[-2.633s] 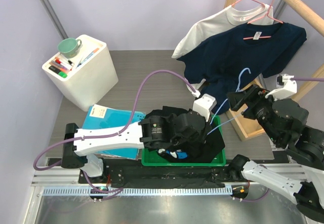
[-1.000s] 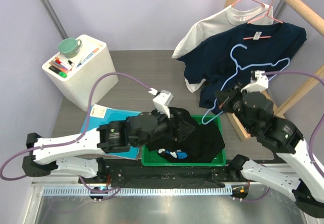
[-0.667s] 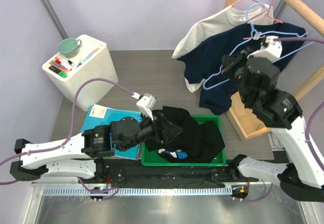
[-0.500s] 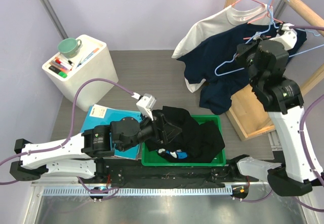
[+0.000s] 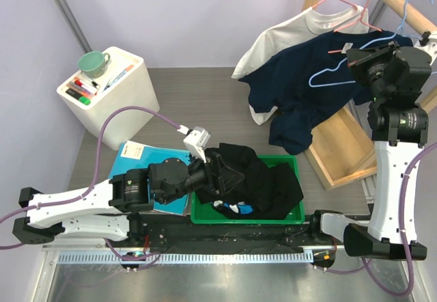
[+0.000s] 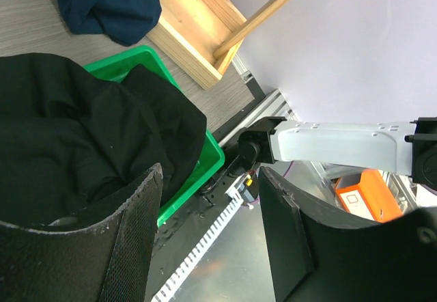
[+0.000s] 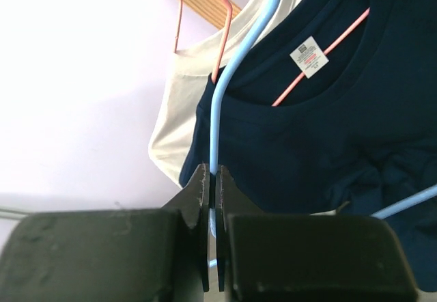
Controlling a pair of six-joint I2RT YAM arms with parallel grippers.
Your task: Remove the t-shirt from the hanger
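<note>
From above, the green bin [image 5: 287,218] sits at the near edge of the table. The black t-shirt [image 5: 263,179] lies heaped in it, free of any hanger and spilling over its rim. The left gripper [image 5: 220,172] is over the bin's left end, above the cloth. Far beyond the bin and to its right, the right gripper [image 5: 353,57] is raised high with the bare blue hanger [image 5: 328,74] in it, the hook reaching up by the wooden rail [image 5: 399,8]. A navy t-shirt [image 5: 300,90] on a pink hanger [image 5: 355,22] and a white t-shirt [image 5: 283,35] hang from that rail. Left of the bin lies a teal book [image 5: 147,158], and farther left stands a white stand [image 5: 113,100] with a green cup [image 5: 92,63].

The left wrist camera shows its fingers [image 6: 130,247] spread wide with nothing between them. The black cloth lies beneath them in the bin, and a wooden frame [image 6: 191,22] stands beyond the bin.

The right wrist camera shows the fingers [image 7: 198,206] pressed together on the thin blue wire, which runs up from them in front of the navy shirt's collar.
</note>
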